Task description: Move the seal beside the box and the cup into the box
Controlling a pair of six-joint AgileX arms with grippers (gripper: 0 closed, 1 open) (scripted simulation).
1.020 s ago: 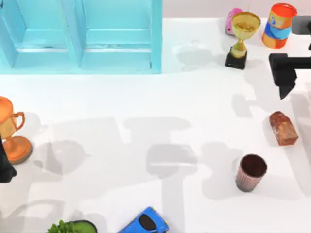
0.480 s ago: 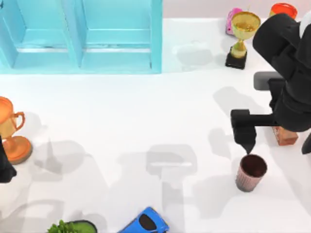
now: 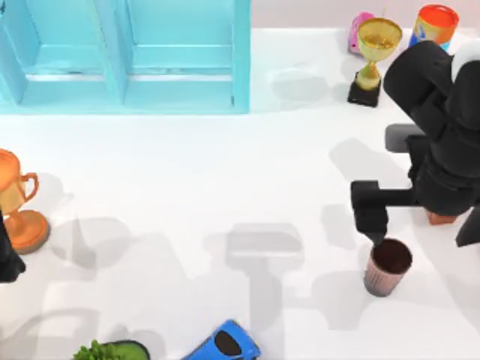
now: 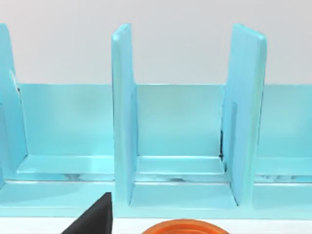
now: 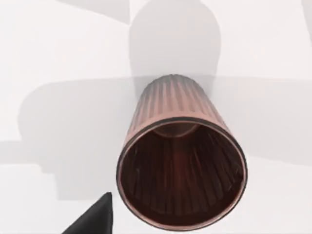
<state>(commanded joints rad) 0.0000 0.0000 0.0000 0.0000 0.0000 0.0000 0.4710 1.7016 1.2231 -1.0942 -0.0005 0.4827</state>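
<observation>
The cup (image 3: 388,267), a ribbed pinkish-brown tumbler with a dark inside, stands upright at the right front of the table. My right gripper (image 3: 420,236) hangs open just behind it, and one black finger (image 3: 372,217) points down at the cup's far rim. In the right wrist view the cup (image 5: 181,161) sits close below, with a fingertip (image 5: 97,217) beside it. My right arm covers most of the seal (image 3: 442,218); a small red-brown corner shows. The turquoise box (image 3: 124,56) stands at the back left. My left gripper (image 3: 7,262) is parked open at the left edge.
An orange trophy (image 3: 19,202) stands by the left arm. A gold trophy (image 3: 373,52), a pink thing (image 3: 358,30) and an orange-and-blue can (image 3: 435,22) stand at the back right. A blue toy car (image 3: 223,343) and a green plant (image 3: 109,350) lie at the front edge.
My right arm has swung in from the back right, covering the seal, and dropped its finger toward the cup's rim. The cup and the left arm have not moved.
</observation>
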